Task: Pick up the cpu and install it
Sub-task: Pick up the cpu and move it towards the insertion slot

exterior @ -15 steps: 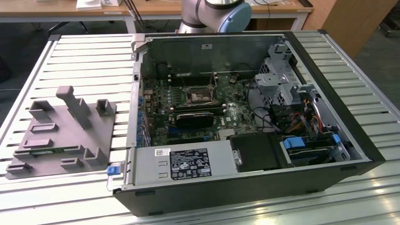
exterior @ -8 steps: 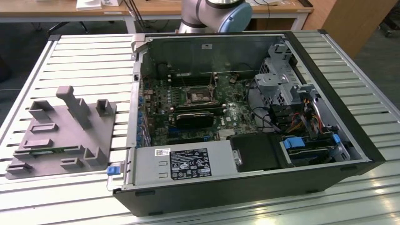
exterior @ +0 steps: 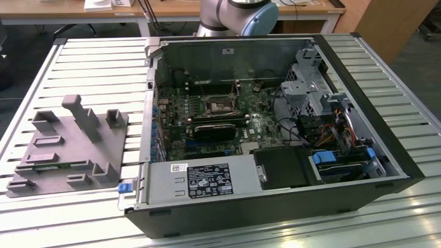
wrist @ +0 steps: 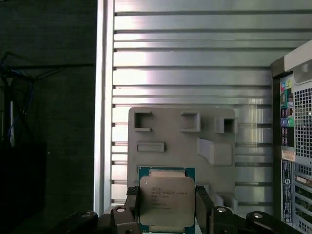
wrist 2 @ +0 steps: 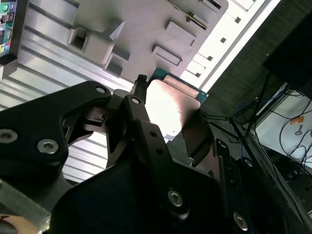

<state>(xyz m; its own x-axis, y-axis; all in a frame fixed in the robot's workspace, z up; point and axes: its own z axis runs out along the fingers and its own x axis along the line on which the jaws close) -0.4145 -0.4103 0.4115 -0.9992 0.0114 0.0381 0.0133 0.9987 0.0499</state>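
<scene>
The cpu (wrist: 166, 207), a flat square chip with a shiny silver top and a thin green rim, sits between the two black fingers of my gripper (wrist: 166, 191), which is shut on its opposite edges. It hangs in the air well above the grey plastic block (wrist: 181, 141). In the second wrist view the cpu (wrist 2: 168, 102) glints between the fingers (wrist 2: 142, 117), with the grey block (wrist 2: 141, 24) beyond it. In the exterior view the dark metal-framed socket (exterior: 222, 106) lies on the green motherboard inside the open computer case (exterior: 276, 206).
The grey block (exterior: 69, 147) with upright posts lies on the slatted metal table (exterior: 90, 62), to the exterior view's left of the case. The case's rear panel (wrist: 296, 146) borders the block. The arm's base (exterior: 238, 15) stands behind the case. Drive cages and cables fill the case's right side.
</scene>
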